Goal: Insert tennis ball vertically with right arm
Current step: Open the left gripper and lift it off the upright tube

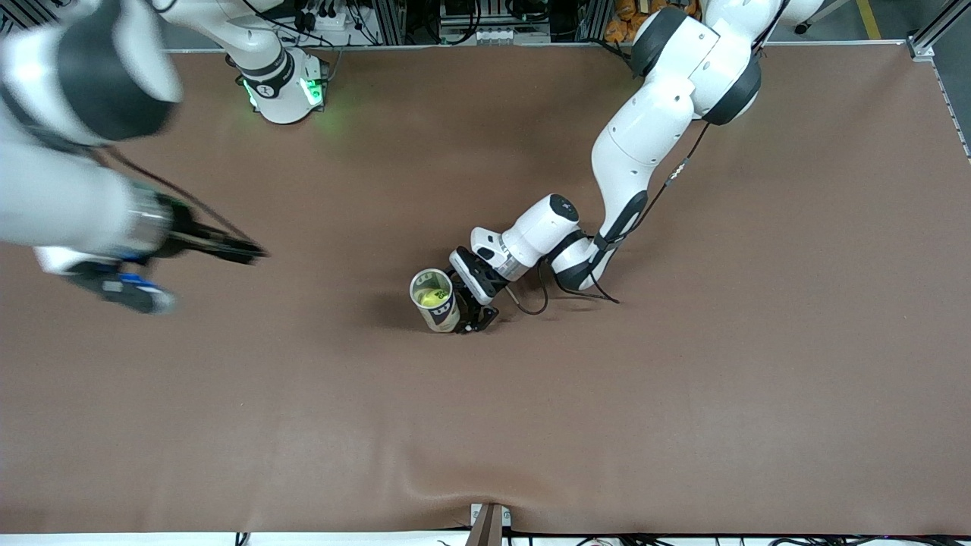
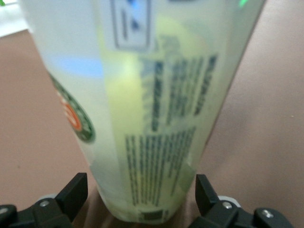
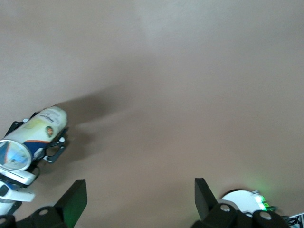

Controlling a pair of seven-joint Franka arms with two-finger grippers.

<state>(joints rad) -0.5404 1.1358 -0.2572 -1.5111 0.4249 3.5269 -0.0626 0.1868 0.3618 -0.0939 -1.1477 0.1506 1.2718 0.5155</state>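
Note:
A clear tennis ball can [image 1: 444, 311] stands upright on the brown table, mid-table, open end up. A yellow-green tennis ball [image 1: 432, 298] sits inside it. My left gripper [image 1: 474, 315] is low at the can's base on the left arm's side. In the left wrist view the can [image 2: 152, 109] fills the picture, and my left gripper [image 2: 142, 190] is open around its base with a small gap on each side. My right gripper [image 1: 254, 250] is open and empty, raised over the table toward the right arm's end. The right wrist view shows the right gripper [image 3: 140, 199] and the can [image 3: 40, 128] farther off.
The brown mat [image 1: 683, 379] covers the whole table. The right arm's base with a green light [image 1: 284, 91] stands at the table's edge by the robots, and also shows in the right wrist view [image 3: 244, 202]. A black cable [image 1: 531, 303] loops on the table by the left wrist.

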